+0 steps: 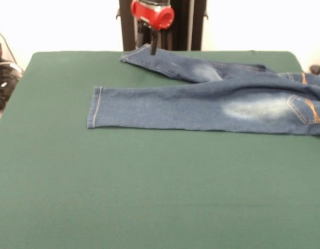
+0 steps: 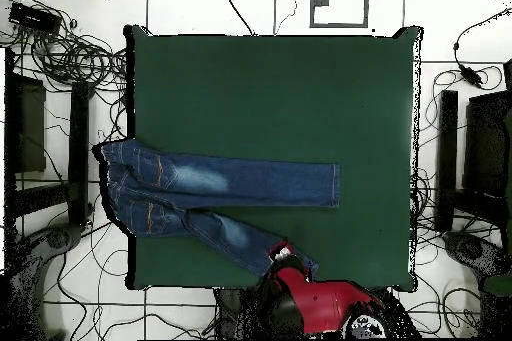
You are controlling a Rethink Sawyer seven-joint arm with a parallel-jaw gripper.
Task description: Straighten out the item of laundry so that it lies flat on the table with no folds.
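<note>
The small blue denim jeans [image 1: 201,104] lie on the dark green table [image 1: 149,181]. The near leg is stretched flat toward the left. The far leg angles toward the table's far edge, and its cuff lies under my red gripper [image 1: 154,49]. The gripper stands above that cuff, wide open, right at the far edge in front of the pedestal. The waist end with the orange-stitched pocket runs out of the picture at the right. In the overhead view the jeans [image 2: 230,182] lie in the table's [image 2: 280,87] lower left, the waist overhanging the left edge, with the gripper [image 2: 285,255] at the lower leg's end.
The black pedestal [image 1: 186,23] stands behind the far edge. Cables [image 2: 70,52] and dark racks [image 2: 470,147] lie on the floor around the table. Bare green cloth fills the near half in the front view.
</note>
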